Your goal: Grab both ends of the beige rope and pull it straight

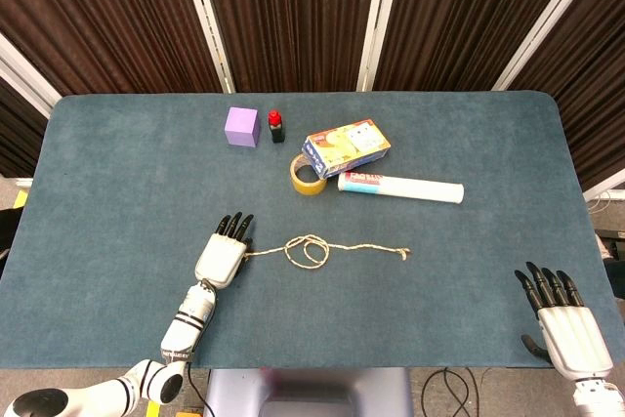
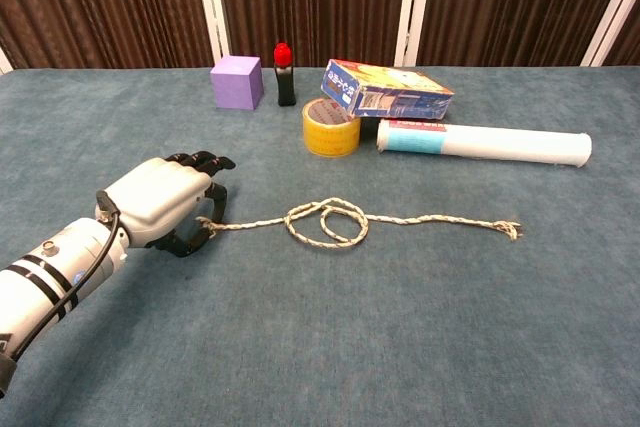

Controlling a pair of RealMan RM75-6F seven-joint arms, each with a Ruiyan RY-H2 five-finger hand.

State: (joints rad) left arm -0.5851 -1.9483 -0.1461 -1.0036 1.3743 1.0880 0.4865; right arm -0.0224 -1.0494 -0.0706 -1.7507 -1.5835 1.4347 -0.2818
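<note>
The beige rope (image 1: pixel 361 247) lies across the table's middle with a loose loop (image 2: pixel 326 223) left of its centre. In the chest view its frayed right end (image 2: pixel 510 229) rests free on the cloth. My left hand (image 2: pixel 168 201) sits at the rope's left end (image 2: pixel 207 223), fingers curled down over it and thumb beneath. Whether the end is actually pinched is unclear. From the head camera that left hand (image 1: pixel 223 255) covers the end. My right hand (image 1: pixel 564 325) hovers at the near right edge, fingers spread, holding nothing, far from the rope.
Behind the rope stand a purple cube (image 2: pixel 237 82), a small black bottle with a red cap (image 2: pixel 285 74), a yellow tape roll (image 2: pixel 331 127), a blue carton (image 2: pixel 386 89) and a white tube (image 2: pixel 483 142). The blue-green cloth (image 2: pixel 400 347) covers the table.
</note>
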